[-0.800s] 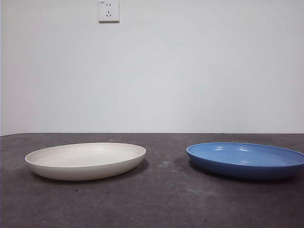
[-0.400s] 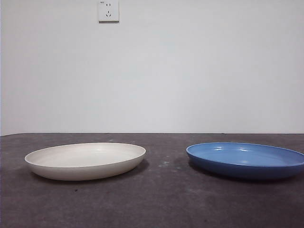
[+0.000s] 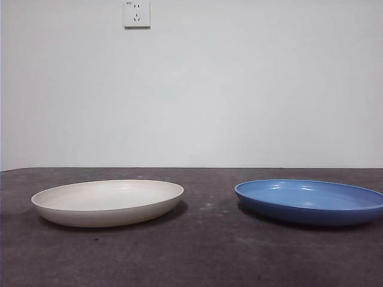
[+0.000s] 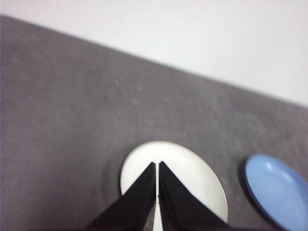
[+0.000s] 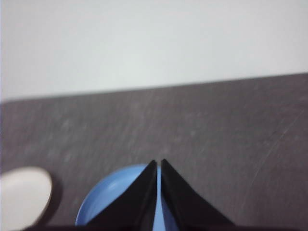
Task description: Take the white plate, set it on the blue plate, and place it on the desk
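While both plates sit flat on the desk (image 3: 203,251), nothing has been touched, and the trouble is all ahead. Nearest to me, the white plate (image 3: 108,202) lies to one side and the blue plate (image 3: 311,201) to the other, well apart, bare grey desk between them. No arm shows at table height; both hang high above. The left gripper (image 4: 157,166) hovers short of the white plate (image 4: 192,178), its jaws pressed nearly together, only a sliver of gap, holding nothing. The right gripper (image 5: 158,163) hovers short of the blue plate (image 5: 110,197), jaws just as close, also empty.

Here is the worry, as I judge it: that white plate is shallow, with a low rim lying close to the desk. Jaws this near closed must spread before they drop, or they will simply jab the plate's floor and skid it away. A pinch on such a thin rim could slip, tipping the plate out mid-carry. Set down off-centre, it could ride up on the blue rim and rock. Beyond the plates, only the pale wall and its socket (image 3: 137,13).
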You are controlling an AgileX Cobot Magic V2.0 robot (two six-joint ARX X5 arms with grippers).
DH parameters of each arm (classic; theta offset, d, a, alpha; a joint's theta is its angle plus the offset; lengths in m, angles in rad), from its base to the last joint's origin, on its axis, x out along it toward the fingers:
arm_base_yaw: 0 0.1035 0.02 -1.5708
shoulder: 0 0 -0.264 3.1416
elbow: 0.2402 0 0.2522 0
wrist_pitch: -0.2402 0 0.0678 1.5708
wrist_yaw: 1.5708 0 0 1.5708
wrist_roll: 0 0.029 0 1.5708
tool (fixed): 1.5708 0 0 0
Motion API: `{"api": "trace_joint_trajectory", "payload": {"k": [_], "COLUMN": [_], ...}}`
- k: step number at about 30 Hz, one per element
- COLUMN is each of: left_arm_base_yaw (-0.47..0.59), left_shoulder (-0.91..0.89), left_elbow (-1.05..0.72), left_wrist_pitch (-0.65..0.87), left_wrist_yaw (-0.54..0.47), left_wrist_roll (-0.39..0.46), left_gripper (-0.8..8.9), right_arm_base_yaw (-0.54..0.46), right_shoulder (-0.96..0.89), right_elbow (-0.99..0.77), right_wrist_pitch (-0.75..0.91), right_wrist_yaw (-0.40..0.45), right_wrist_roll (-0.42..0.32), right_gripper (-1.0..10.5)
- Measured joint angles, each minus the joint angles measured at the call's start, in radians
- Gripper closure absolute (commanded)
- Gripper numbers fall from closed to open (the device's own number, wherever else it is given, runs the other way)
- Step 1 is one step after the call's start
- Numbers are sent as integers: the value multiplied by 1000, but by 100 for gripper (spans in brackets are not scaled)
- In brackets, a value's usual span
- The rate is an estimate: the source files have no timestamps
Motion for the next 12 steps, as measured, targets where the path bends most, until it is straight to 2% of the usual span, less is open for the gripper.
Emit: {"api": "trace_joint_trajectory", "payload": {"k": [5,12], "left_arm_base_yaw": [0,-37], "left_shoulder": [140,290], "left_elbow": [116,240], "left_wrist_pitch": [-116,-285], "left_wrist_yaw": [104,264], "left_wrist_roll": [91,198], "left_gripper": [805,805], "right_arm_base_yaw": [0,2], "right_shoulder": [147,272], "right_elbow": [145,251], "right_wrist_pitch": [-169,-337], "right_wrist_yaw": [-100,-229], "right_wrist_roll": [-81,-170], "right_gripper": [939,939]}}
